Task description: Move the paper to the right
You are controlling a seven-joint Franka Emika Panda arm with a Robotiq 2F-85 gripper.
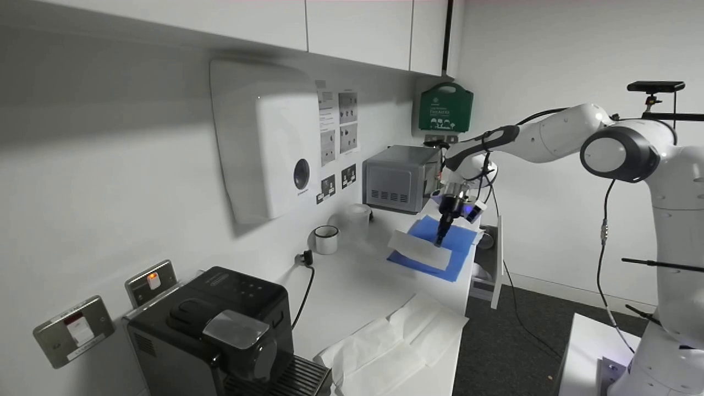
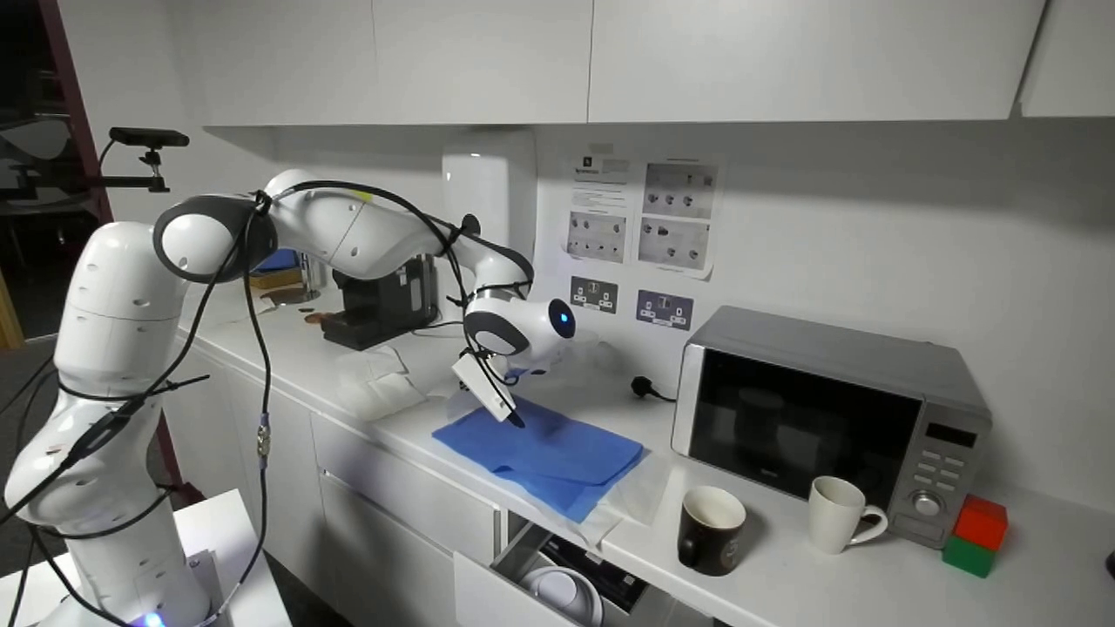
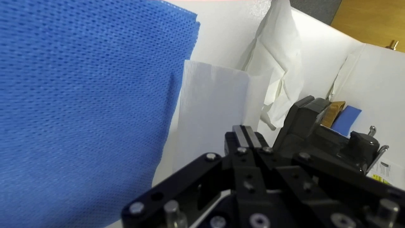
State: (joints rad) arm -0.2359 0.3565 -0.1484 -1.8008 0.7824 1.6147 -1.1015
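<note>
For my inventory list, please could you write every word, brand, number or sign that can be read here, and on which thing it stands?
"First Aid Kit": on the green first-aid case; its smaller lettering is unreadable.
Wall notices: too small to read.
Coffee machine: lettering on top, too blurred.
Microwave: panel markings too small.
White wall dispenser: small print, unreadable.
Switch plate: label too small.
Yellow-marked label: too blurred.

And there's the microwave (image 2: 810, 422), a dark mug (image 2: 712, 533) and a white mug (image 2: 836, 514) in front — plus a red block (image 2: 981, 521) perched on a green block (image 2: 969, 557) just beside it. Below, the drawer (image 2: 492, 596) stands open. In an exterior view, a green case (image 1: 446, 107) up on the wall, a white dispenser (image 1: 269, 137) too — and the black coffee machine (image 1: 220, 324) near a plug (image 1: 307, 257).
</note>
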